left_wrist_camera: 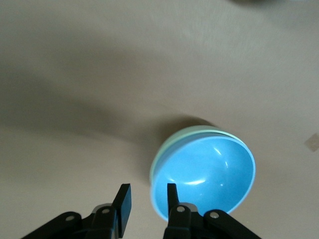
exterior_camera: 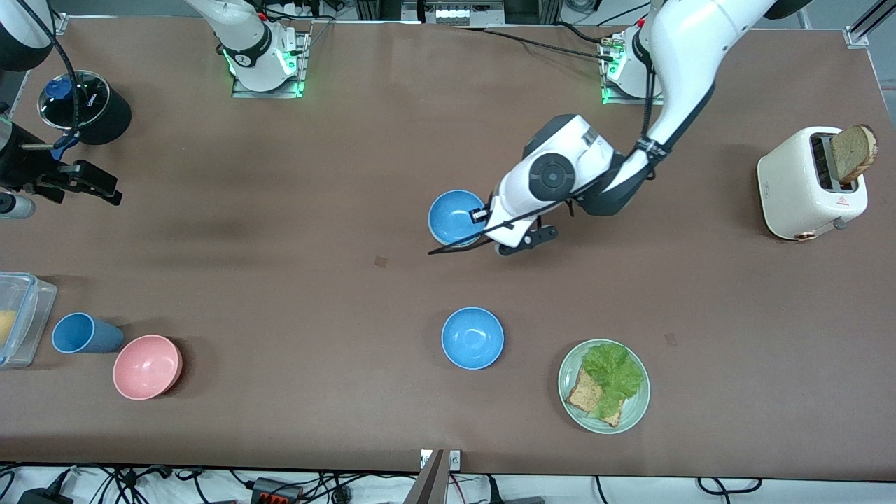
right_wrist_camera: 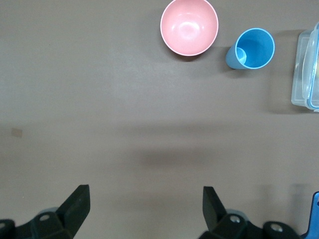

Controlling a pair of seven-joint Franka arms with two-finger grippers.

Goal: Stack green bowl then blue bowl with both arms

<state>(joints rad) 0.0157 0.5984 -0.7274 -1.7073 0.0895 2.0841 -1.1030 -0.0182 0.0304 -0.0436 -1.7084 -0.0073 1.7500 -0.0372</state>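
A blue bowl (exterior_camera: 455, 215) sits nested in the green bowl near the table's middle. Only the green bowl's pale rim (left_wrist_camera: 167, 147) shows around the blue bowl (left_wrist_camera: 209, 174) in the left wrist view. My left gripper (exterior_camera: 490, 234) (left_wrist_camera: 148, 199) is partly open well above the stack's edge, on the side toward the left arm's end. The bowl's rim shows in line between its two fingers, with a gap on both sides. A second blue bowl (exterior_camera: 472, 338) stands alone, nearer the front camera. My right gripper (exterior_camera: 98, 185) (right_wrist_camera: 144, 204) waits wide open and empty over bare table at the right arm's end.
A pink bowl (exterior_camera: 147, 366) (right_wrist_camera: 189, 26), a blue cup (exterior_camera: 84, 333) (right_wrist_camera: 251, 48) and a clear container (exterior_camera: 21, 318) stand at the right arm's end. A black pot (exterior_camera: 84, 105) stands beside the right gripper. A green plate (exterior_camera: 633, 406) with lettuce and toast and a toaster (exterior_camera: 798, 182) stand toward the left arm's end.
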